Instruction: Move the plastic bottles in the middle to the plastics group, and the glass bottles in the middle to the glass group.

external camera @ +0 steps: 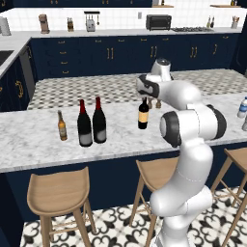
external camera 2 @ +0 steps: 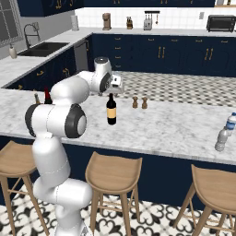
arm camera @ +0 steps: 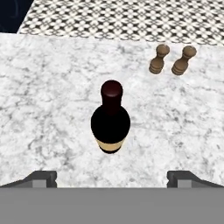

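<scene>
Partly done, by look of it. Glass group [external camera: 85, 123] near counter's left end: two tall red-topped wine bottles plus one amber beer bottle [external camera: 61, 125]. One glass bottle in the middle [arm camera: 110, 119], black top, cream label, upright mid-counter, unmoved. Gripper [arm camera: 111, 177] hovers above it, jaws wide apart, holding nothing. Plastics group [external camera 2: 224, 132] near right end: two clear bottles. Two pepper mills [arm camera: 171, 60] toward far edge.

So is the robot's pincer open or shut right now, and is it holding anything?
Pincer: open, holding nothing; it hangs above the wine bottle on the counter.
</scene>
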